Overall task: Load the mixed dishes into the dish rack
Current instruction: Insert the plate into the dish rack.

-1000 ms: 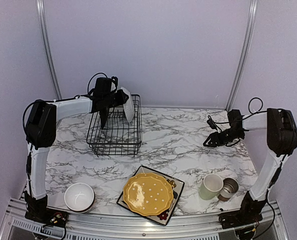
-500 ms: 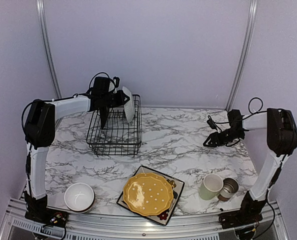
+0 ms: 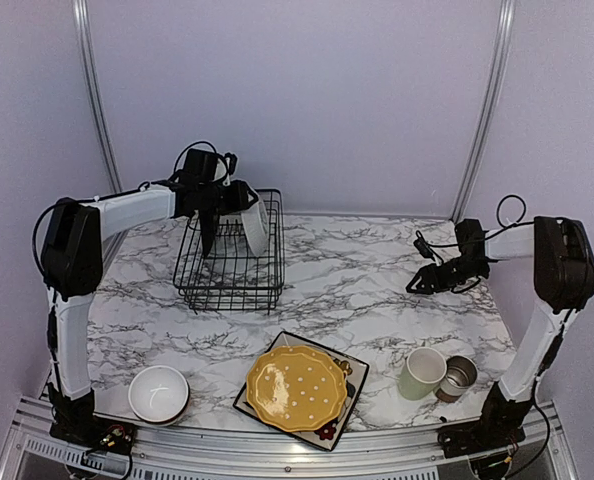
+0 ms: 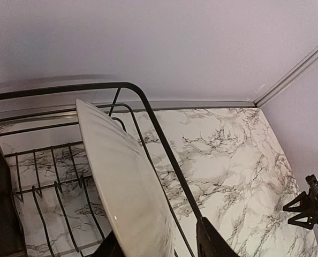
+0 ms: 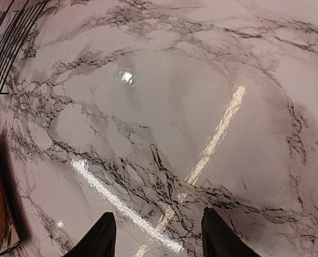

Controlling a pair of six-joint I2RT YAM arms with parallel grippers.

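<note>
- White dish (image 4: 121,182) stands on edge in the dish rack (image 3: 227,285), right side.
- Left jaws straddle it, parted; best lift straight up, not sideways.
- Right jaws gape, empty, above the counter (image 5: 175,107).

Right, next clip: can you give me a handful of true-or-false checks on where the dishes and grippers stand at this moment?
1. A white plate stands on edge inside the dish rack. True.
2. The yellow scalloped plate is loaded in the rack. False: it lies on a black-rimmed square plate near the front edge of the table.
3. The right gripper is open with nothing between its fingers, only bare marble below. True.
4. The white bowl sits right beside the pale green mug. False: the bowl is at the near left, and the mug is at the near right.
</note>
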